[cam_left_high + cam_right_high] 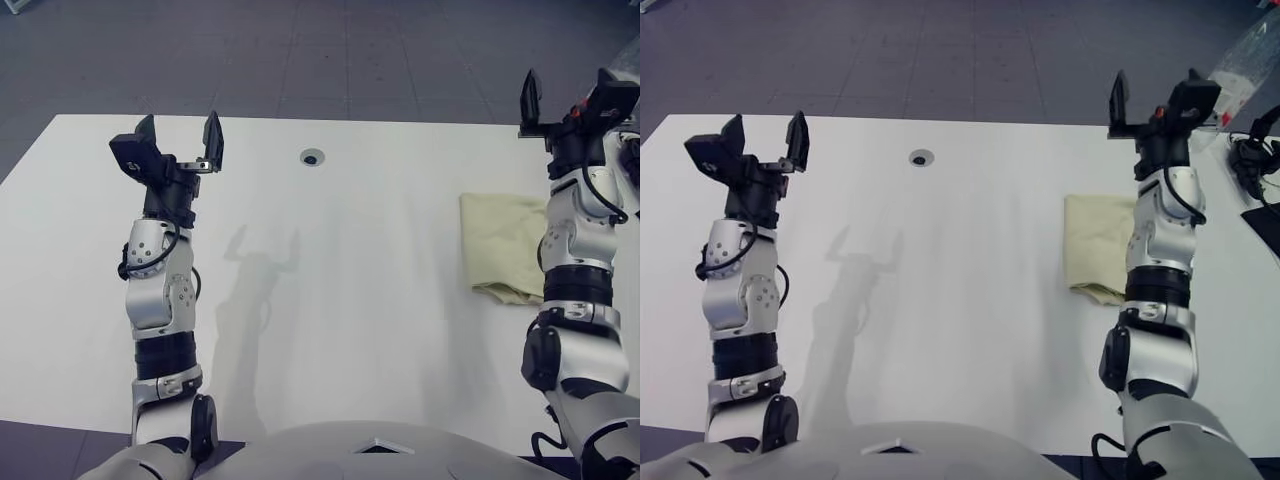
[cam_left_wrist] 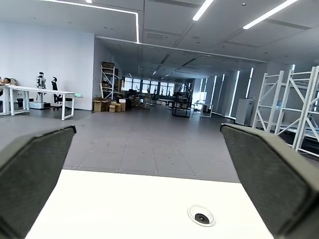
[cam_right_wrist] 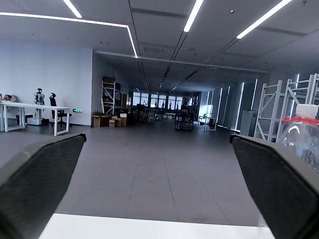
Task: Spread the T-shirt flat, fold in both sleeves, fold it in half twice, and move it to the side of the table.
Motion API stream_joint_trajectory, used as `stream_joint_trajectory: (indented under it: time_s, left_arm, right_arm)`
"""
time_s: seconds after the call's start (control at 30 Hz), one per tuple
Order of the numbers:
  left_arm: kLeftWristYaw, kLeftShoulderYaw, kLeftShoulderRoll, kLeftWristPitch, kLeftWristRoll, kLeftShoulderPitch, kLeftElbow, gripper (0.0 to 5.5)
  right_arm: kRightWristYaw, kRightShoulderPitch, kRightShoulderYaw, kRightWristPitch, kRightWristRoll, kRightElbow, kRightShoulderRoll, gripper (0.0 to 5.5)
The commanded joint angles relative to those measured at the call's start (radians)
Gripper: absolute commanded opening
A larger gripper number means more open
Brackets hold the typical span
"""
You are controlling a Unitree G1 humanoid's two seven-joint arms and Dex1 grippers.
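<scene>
- T-shirt (image 1: 1095,245) is a compact folded bundle, pale yellow, lying flat on the right part of the table (image 1: 350,300). The right forearm hides its outer edge.
- Left claw (image 1: 180,128): fingers apart, nothing between them. It is held up over the left part of the table, pointing away from the robot.
- Right claw (image 1: 1156,95): fingers apart and empty, raised near the far right edge of the table.
- Key relation: the shirt lies on the robot's side of the right claw, just beside and partly under that forearm. The right arm is clearly nearer; the left claw is well apart from the shirt, across the table.
- Long axis: the visible part runs near-to-far rather than across. The full width is hidden, so I can't confirm this.
- Judgement: folds look done and the bundle is already off to the side, so the task reads as at or near its end.
- If any nudge is left, the right claw would have to come back toward the robot and down to reach the cloth.
- Cable hole (image 1: 312,157) sits mid-table toward the far edge, away from the shirt.
</scene>
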Motion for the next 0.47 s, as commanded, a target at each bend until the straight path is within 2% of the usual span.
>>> stream_joint_trajectory:
  time_s: [0.03, 0.1, 0.2, 0.33, 0.47]
  left_arm:
    - [0.089, -0.115, -0.075, -0.05, 0.151, 0.12, -0.095, 5.4]
    - [0.105, -0.132, -0.083, -0.098, 0.2, 0.14, -0.098, 5.4]
    - [0.156, -0.159, -0.109, -0.16, 0.281, 0.197, -0.125, 5.4]
    - [0.152, -0.259, -0.114, -0.275, 0.389, 0.246, -0.139, 5.4]
    - [0.18, -0.251, -0.113, -0.296, 0.418, 0.249, -0.132, 5.4]
  right_arm:
    - [-0.211, 0.262, 0.186, 0.134, -0.035, -0.502, 0.281, 5.39]
    - [-0.236, 0.311, 0.221, 0.09, -0.109, -0.478, 0.322, 5.39]
    - [-0.212, 0.361, 0.275, 0.006, -0.208, -0.54, 0.317, 5.39]
    - [-0.19, 0.422, 0.266, 0.047, -0.132, -0.611, 0.365, 5.39]
    - [-0.178, 0.439, 0.291, 0.045, -0.151, -0.653, 0.377, 5.39]
